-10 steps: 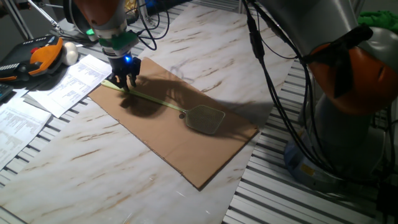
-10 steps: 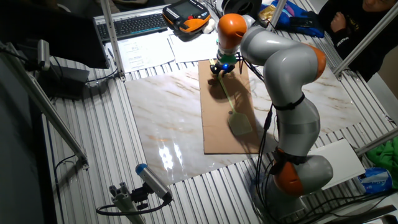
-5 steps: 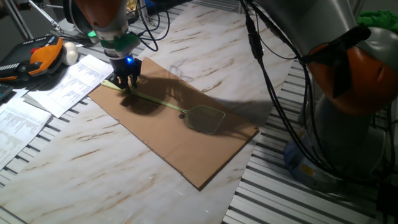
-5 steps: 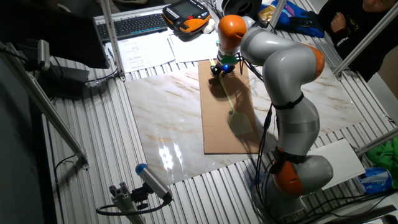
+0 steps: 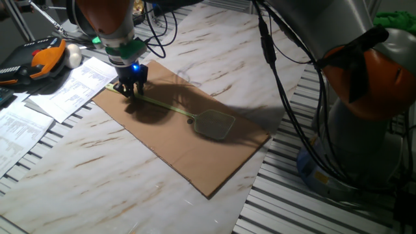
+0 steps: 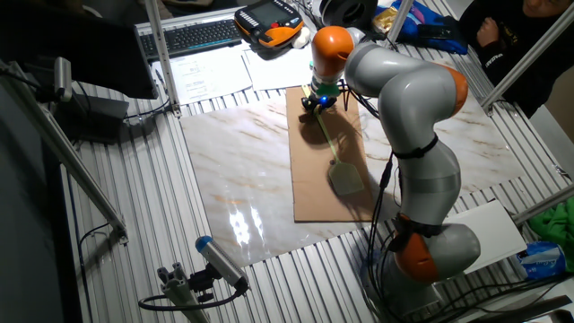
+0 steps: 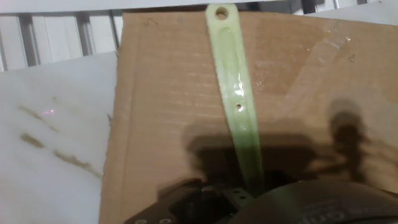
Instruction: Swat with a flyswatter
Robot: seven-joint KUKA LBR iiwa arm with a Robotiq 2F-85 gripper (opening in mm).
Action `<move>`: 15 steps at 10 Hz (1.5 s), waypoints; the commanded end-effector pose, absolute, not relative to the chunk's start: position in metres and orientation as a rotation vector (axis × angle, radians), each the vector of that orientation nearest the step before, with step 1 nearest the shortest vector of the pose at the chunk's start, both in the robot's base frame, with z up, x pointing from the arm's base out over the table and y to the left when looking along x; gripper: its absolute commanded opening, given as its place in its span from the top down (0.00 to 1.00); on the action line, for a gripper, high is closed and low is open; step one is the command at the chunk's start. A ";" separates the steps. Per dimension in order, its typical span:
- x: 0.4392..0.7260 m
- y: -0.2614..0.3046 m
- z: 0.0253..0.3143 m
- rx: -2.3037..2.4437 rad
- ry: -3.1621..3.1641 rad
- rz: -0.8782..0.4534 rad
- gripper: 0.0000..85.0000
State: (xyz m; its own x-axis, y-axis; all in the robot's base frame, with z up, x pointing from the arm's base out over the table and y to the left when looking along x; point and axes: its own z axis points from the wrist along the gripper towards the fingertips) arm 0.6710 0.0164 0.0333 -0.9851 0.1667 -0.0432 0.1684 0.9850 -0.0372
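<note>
The pale yellow-green flyswatter (image 5: pixel 213 124) lies on a brown cardboard sheet (image 5: pixel 175 146). Its thin handle (image 5: pixel 162 106) runs left from the mesh head to my gripper (image 5: pixel 130 88). The gripper points down and is part open over the handle close to its far end. In the other fixed view the gripper (image 6: pixel 316 104) is at the far end of the cardboard and the swatter head (image 6: pixel 345 179) lies nearer the arm's base. In the hand view the handle (image 7: pixel 233 87) runs up from between my dark, blurred fingers (image 7: pixel 180 199), and its hanging hole is at the top.
Printed papers (image 5: pixel 71 84), an orange-black teach pendant (image 5: pixel 39 58) and a white ball (image 5: pixel 73 57) lie left of the cardboard. A keyboard (image 6: pixel 193 36) sits at the back. The arm's own base (image 6: pixel 430 251) and cables (image 5: pixel 286 97) stand to the right.
The gripper has moved slightly down towards the handle. The swatter head has stayed in place.
</note>
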 end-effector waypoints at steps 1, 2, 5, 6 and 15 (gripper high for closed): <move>0.672 0.015 0.034 0.259 3.089 -0.066 0.40; 0.672 0.014 0.034 0.260 3.092 -0.067 0.40; 0.672 0.016 0.029 0.270 3.083 -0.063 0.60; 0.672 0.015 0.029 0.263 3.084 -0.068 0.60; 0.670 0.009 0.069 0.262 3.091 -0.071 1.00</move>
State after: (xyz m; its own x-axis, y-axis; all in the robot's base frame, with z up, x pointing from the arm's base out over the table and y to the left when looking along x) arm 0.6700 0.0081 0.0689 -0.9851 0.1671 -0.0418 0.1688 0.9848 -0.0413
